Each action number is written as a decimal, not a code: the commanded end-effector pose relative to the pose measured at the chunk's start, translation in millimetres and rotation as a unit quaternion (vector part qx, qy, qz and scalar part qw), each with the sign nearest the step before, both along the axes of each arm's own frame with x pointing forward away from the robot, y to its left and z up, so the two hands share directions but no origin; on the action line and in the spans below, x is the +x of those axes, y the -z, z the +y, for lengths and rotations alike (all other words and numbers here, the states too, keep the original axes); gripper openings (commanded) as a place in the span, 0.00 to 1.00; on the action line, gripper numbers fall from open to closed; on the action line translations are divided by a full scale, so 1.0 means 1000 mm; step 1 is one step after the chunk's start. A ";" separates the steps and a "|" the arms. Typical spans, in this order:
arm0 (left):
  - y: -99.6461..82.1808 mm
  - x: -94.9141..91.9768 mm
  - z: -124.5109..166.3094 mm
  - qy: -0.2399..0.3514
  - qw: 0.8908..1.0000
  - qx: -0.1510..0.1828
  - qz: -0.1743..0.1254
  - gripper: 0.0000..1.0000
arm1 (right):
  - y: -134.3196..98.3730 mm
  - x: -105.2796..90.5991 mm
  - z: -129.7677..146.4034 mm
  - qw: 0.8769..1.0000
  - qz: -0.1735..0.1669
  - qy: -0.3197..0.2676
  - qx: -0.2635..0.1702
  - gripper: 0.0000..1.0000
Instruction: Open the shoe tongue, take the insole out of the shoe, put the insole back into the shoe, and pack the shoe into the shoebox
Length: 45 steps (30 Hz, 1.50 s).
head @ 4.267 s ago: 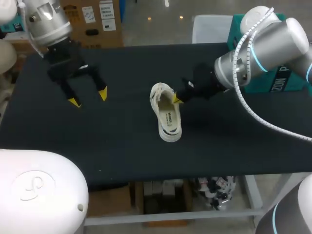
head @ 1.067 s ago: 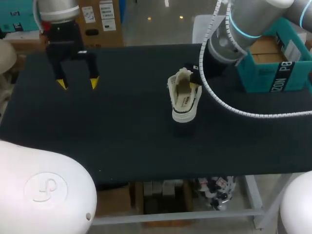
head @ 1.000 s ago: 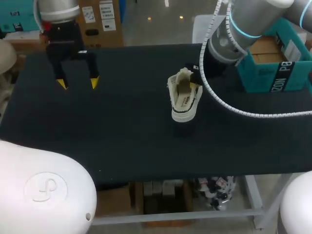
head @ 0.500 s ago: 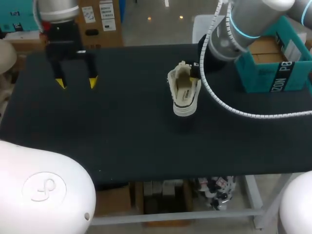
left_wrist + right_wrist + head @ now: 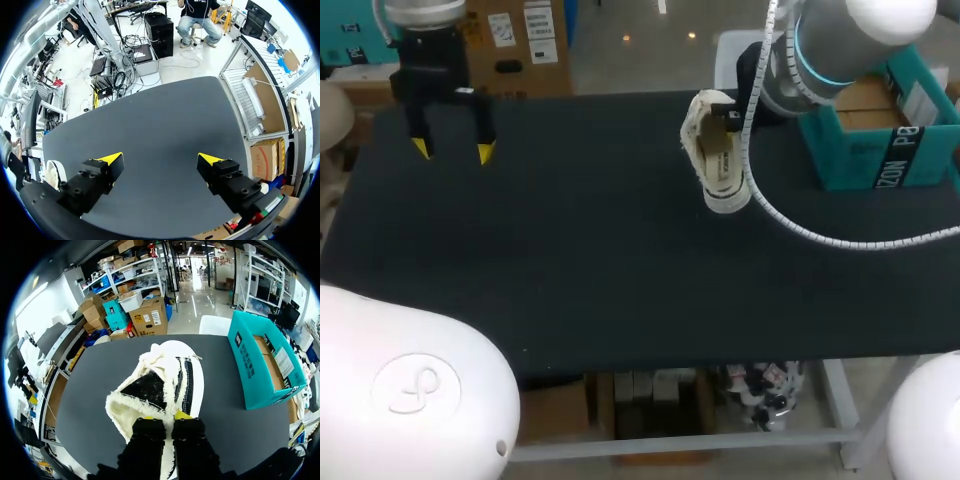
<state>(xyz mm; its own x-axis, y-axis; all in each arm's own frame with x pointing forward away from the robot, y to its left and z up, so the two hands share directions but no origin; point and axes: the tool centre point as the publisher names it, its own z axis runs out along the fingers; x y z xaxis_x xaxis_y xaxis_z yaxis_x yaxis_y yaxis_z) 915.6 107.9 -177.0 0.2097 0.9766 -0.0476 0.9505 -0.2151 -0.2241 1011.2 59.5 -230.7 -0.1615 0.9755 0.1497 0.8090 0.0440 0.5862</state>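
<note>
Right claw pinching shoe collar; teal shoebox near; left claw spread, well apart.

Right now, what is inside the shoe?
Inside the shoe, a pale insole shows, ringed by white fleece lining. The upper covers the toe end, and the right gripper, shut on the rim, hides the near part.

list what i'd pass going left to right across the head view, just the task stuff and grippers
left gripper → shoe → shoebox
</note>
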 end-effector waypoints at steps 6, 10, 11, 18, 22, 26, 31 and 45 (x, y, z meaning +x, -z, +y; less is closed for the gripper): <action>-0.005 0.014 0.000 0.011 1.000 0.020 0.010 1.00 | -0.016 0.012 -0.017 0.998 -0.060 -0.016 -0.006 0.00; -0.006 0.016 -0.001 0.009 1.000 0.026 0.013 1.00 | -0.019 0.018 -0.025 0.996 -0.079 -0.035 0.005 0.00; -0.006 0.016 0.000 0.009 1.000 0.027 0.012 1.00 | -0.020 0.020 -0.027 0.996 -0.083 -0.042 0.008 0.00; -0.012 0.015 0.002 -0.001 0.999 0.033 0.012 1.00 | -0.028 0.030 -0.044 0.991 -0.109 -0.063 0.035 0.00; -0.013 0.014 0.003 -0.002 0.999 0.036 0.011 1.00 | -0.032 0.032 -0.046 0.989 -0.119 -0.074 0.037 0.00; -0.014 0.013 0.003 -0.002 0.999 0.036 0.009 1.00 | -0.033 0.032 -0.047 0.986 -0.131 -0.086 0.051 0.00; -0.013 0.012 0.001 0.002 0.999 0.040 0.010 1.00 | -0.032 0.036 -0.050 0.986 -0.132 -0.086 0.054 0.00; -0.010 0.017 -0.001 0.014 0.999 0.040 0.010 1.00 | -0.043 0.049 -0.082 0.982 -0.155 -0.058 0.093 0.00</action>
